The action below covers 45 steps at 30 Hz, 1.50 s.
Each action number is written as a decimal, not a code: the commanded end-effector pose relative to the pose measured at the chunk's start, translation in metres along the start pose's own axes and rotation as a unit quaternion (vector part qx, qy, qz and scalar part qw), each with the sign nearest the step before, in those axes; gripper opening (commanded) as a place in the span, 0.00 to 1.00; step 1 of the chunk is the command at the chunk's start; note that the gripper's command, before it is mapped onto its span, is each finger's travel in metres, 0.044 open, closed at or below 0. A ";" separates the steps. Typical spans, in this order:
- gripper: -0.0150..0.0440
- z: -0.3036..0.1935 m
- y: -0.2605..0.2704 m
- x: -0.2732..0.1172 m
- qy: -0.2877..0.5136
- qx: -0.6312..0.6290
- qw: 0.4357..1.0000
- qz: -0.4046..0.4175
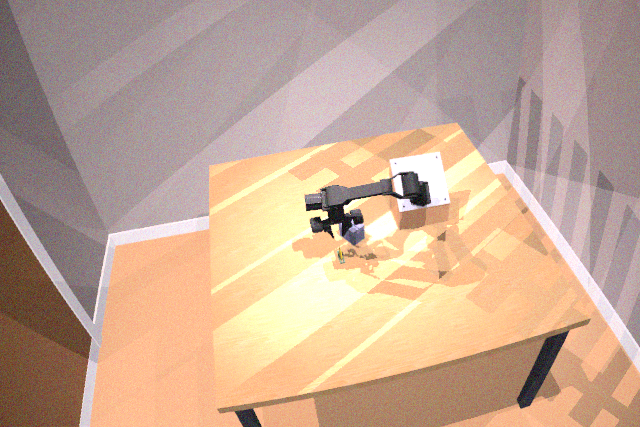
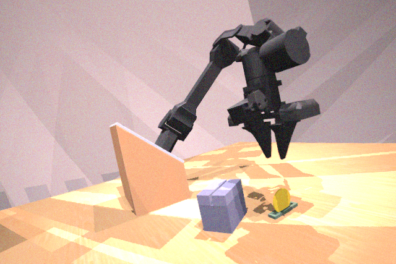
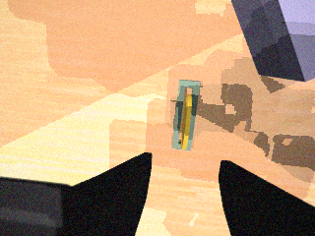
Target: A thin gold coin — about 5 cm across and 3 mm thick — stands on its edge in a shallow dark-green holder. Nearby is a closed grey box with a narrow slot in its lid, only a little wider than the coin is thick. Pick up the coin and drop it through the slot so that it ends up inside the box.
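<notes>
The gold coin (image 1: pixel 340 253) (image 2: pixel 281 200) (image 3: pixel 187 118) stands on edge in the green holder (image 2: pixel 275 214) (image 3: pixel 190 84). The closed box (image 1: pixel 354 236) (image 2: pixel 219 217) (image 3: pixel 266 49) looks blue-grey and stands beside the holder; its lid slot shows in the exterior view, and only a corner of the box is in the wrist view. My gripper (image 2: pixel 275 157) (image 3: pixel 185 165) points down above the table with fingers parted by a modest gap and nothing between them. It hangs above the coin's height. In the wrist view the coin lies ahead of the fingertips, near the middle between them.
The arm stands on a white-topped block (image 1: pixel 431 174) (image 2: pixel 153 174) behind the box. The wooden table (image 1: pixel 268 339) (image 2: pixel 351 197) carries patchy shadows and bright stripes. In the wrist view the box is at the upper right, close to the holder.
</notes>
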State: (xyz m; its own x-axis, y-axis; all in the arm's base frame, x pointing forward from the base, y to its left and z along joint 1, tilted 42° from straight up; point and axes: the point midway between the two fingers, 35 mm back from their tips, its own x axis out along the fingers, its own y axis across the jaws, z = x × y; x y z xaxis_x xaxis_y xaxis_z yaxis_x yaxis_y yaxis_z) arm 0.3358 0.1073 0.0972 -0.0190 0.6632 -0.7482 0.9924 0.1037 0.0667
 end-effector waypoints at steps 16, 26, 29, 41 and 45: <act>0.53 -0.002 -0.004 0.052 0.007 0.011 1.000 -0.005; 0.53 -0.002 -0.004 0.069 0.007 0.011 1.000 -0.005; 0.53 -0.002 -0.004 0.074 0.007 0.011 1.000 -0.005; 0.53 -0.002 -0.005 0.093 0.008 0.011 1.000 -0.005; 0.53 -0.002 -0.005 0.100 0.008 0.011 1.000 -0.005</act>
State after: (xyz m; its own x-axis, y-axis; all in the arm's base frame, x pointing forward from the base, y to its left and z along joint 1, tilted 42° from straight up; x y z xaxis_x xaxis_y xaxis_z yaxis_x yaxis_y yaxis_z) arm 0.3303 0.1723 0.0290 -0.0263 0.6776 -0.7349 0.9939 0.0966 0.0536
